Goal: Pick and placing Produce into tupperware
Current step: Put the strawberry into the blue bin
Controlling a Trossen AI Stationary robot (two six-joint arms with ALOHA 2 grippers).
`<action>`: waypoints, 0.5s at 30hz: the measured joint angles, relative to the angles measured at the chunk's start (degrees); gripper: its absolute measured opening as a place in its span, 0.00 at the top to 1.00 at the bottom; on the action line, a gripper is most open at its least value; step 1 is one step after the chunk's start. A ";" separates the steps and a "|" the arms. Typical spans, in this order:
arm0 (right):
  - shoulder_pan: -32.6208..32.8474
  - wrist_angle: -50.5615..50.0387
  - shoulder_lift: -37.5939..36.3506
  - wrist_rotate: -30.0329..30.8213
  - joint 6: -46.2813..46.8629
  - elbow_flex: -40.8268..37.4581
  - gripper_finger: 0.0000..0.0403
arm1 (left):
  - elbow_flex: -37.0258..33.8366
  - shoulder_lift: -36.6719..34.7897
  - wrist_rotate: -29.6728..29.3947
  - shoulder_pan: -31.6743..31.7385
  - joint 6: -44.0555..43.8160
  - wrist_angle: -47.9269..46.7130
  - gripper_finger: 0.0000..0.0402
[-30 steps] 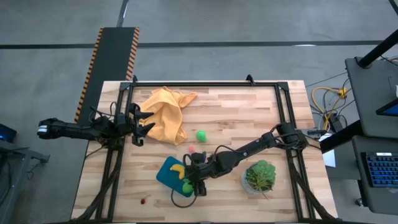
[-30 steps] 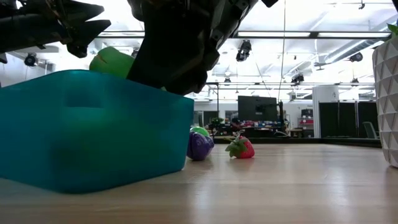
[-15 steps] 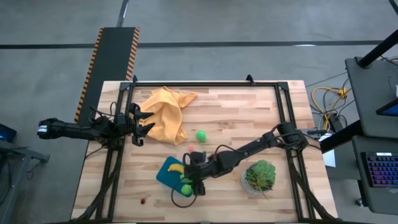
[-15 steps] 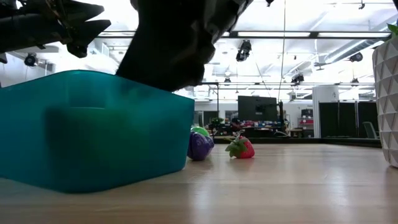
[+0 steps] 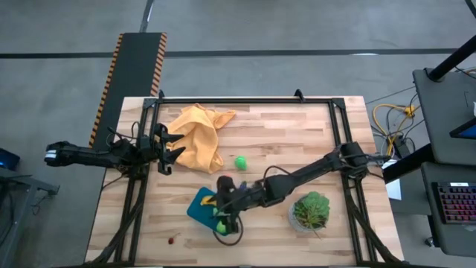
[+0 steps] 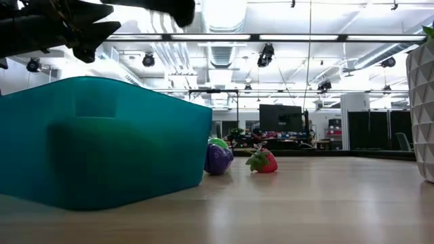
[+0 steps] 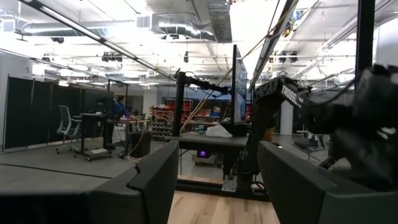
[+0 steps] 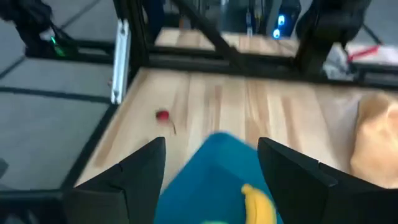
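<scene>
Partly filled: banana (image 8: 258,205) and a green piece (image 5: 222,217) are seen inside the tupperware (image 5: 201,207).
Right gripper (image 5: 225,220) is held above it, jaws apart, empty; green oval (image 5: 240,161), eggplant (image 6: 218,158) and cherry (image 8: 162,116) are left on the table (image 5: 297,141). Left gripper (image 5: 165,151) is parked open by the cloth (image 5: 198,135).

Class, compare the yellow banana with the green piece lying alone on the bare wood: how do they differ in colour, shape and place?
The banana is yellow; the green piece is bright green. The banana is long and curved; the green piece is a rounded oval. The banana lies inside the teal tupperware, under the right tool; the green piece sits out on the table, apart from the tupperware. Both are small toy produce.
</scene>
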 joint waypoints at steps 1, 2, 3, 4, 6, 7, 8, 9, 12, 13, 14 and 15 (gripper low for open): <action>0.11 0.21 -0.44 0.00 -0.53 0.00 0.39 | 0.00 0.00 0.00 0.01 0.00 0.00 0.49; 0.13 0.26 -0.89 0.00 -1.17 0.02 0.39 | 0.00 0.00 -0.01 0.00 0.00 -0.05 0.49; 0.22 -0.18 -1.28 0.00 -1.85 0.02 0.39 | 0.01 -0.02 0.00 0.00 0.01 -0.04 0.49; 0.25 -0.89 -1.69 0.00 -2.43 0.02 0.39 | 0.01 -0.02 -0.01 0.01 0.00 -0.03 0.49; 0.25 -3.02 -2.64 0.07 -3.11 0.02 0.39 | 0.01 -0.02 0.01 0.01 0.00 -0.04 0.49; 0.25 -4.49 -3.14 0.15 -3.30 0.02 0.39 | 0.01 -0.02 -0.02 0.00 0.00 -0.03 0.49; 0.25 -6.29 -3.77 0.23 -3.42 0.02 0.40 | 0.01 -0.02 0.01 0.02 0.00 -0.04 0.49; 0.25 -8.19 -4.31 0.31 -3.38 0.01 0.40 | 0.01 -0.02 0.00 0.00 0.00 -0.03 0.49; 0.23 -11.22 -5.67 0.44 -2.78 -0.55 0.41 | 0.01 0.00 0.00 0.02 0.00 -0.05 0.49; 0.23 -11.94 -6.06 0.46 -2.86 -0.78 0.42 | 0.00 0.00 0.00 0.01 0.00 -0.05 0.49; 0.23 -12.37 -6.42 0.46 -3.05 -0.83 0.42 | -0.01 0.02 0.00 0.00 0.00 -0.05 0.49; 0.23 -12.65 -6.72 0.44 -3.27 -0.90 0.42 | 0.01 0.05 0.00 0.00 0.00 -0.07 0.49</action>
